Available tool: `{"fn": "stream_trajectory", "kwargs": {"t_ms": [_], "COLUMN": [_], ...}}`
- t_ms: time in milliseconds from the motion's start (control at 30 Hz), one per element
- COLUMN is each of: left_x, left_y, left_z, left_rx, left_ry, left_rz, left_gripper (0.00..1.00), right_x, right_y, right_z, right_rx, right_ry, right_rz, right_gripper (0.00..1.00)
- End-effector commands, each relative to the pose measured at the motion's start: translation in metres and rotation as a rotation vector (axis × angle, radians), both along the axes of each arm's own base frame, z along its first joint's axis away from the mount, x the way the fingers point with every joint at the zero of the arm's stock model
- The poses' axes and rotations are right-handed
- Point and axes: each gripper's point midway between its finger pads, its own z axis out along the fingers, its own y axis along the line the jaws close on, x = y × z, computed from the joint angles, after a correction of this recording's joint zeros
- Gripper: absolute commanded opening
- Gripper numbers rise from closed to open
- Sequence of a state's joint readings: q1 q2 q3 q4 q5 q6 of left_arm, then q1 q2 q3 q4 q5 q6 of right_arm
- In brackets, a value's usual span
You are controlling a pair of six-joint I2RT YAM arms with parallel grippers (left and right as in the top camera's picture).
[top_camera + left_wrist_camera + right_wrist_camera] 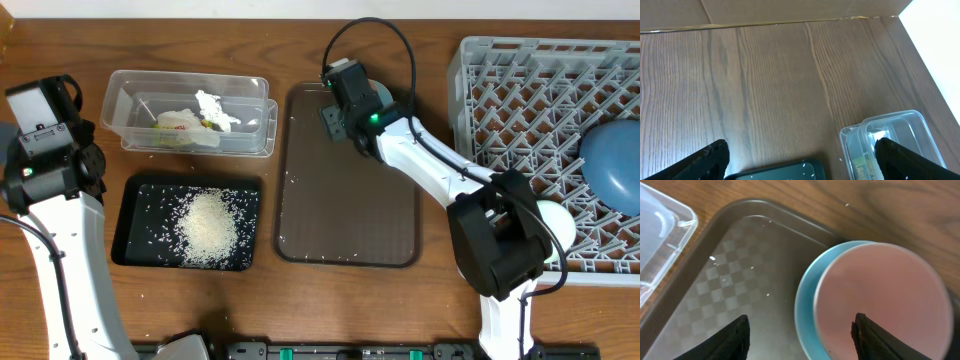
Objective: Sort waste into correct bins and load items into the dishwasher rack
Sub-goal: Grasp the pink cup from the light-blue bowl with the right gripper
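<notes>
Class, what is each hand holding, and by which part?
Nothing. Left hand hangs open over the table; right hand, open, straddles the rim of the pink cup.

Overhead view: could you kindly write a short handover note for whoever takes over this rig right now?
Left hand: open, empty, over bare table near the clear plastic rectangular tub.
Right hand: open, empty, above the pink cup nested in the pale-blue small bowl at the dark-brown serving tray's corner.
Done: crumpled white tissue and yellow-green snack wrapper in the tub; white rice heap in the shallow black tray; large blue plate-bowl and mint-green bowl in the grey lattice rack.
Left: cup and small bowl to rack; chopstick not visible.
</notes>
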State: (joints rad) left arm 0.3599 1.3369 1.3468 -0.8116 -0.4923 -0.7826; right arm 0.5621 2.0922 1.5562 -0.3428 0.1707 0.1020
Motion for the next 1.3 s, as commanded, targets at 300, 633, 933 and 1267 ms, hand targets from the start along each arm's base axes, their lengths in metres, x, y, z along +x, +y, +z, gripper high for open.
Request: {"fn": "stream_trajectory", "kwargs": {"t_ms": [300,633,933,1267], "left_x": [-0.001,-0.001,-0.001,-0.001], "left_y": [0.002,0.002,0.002,0.002], "left_z": [0.000,0.000,0.000,0.000], "left_rx": [-0.001,-0.001,-0.001,-0.001], "left_ry": [0.000,-0.001,-0.001,-0.001], "left_rz": [0.008,0.009,0.009,0.009], "left_gripper": [0.95,0.95,0.95,0.95], "right_x": [0.005,0.005,0.016,-0.029], "right_y": [-0.017,-0.016,-0.031,-0.130], "right_z": [-0.003,-0.002,0.093,0.192], "right_rx": [-0.087,-0.078,0.085,0.371], "right_ry": [-0.023,-0.023,-0.124,-0.013], "right_rz": [-0.038,-0.043,-0.168,-0.256], "right_gripper": [0.13,0.01,0.01,0.01]}}
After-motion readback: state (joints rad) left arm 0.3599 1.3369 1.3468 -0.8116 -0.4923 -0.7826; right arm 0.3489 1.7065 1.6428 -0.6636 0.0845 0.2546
